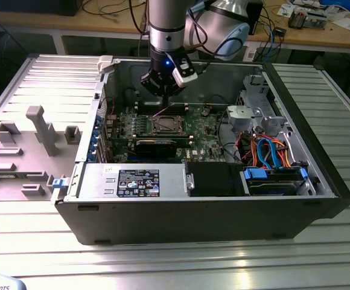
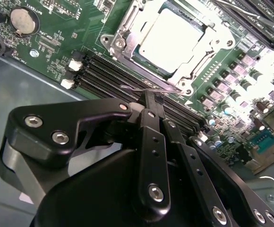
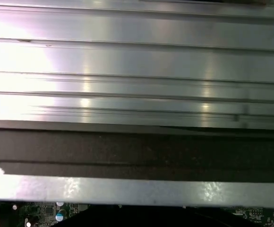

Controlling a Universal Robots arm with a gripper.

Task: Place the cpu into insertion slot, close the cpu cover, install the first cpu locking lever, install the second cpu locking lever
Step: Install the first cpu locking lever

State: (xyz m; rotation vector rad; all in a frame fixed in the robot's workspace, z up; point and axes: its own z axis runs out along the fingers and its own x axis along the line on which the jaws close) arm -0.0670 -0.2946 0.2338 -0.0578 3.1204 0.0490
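The cpu, a pale silver square, lies in the insertion slot on the green board inside the open case. The cpu cover, a silver frame, lies flat around it. A thin wire locking lever runs along the socket's edge nearest the gripper, and its hooked end crosses right at the fingertips. My gripper is shut, its black fingers pressed together with the tips at that lever. In the exterior view the gripper hangs just above the board, a little behind the socket.
Long black memory slots run between gripper and socket. A coin battery sits on the board. A black card, a drive cage with blue cables and the case walls hem in the board. A grey fixture plate lies at the exterior view's left.
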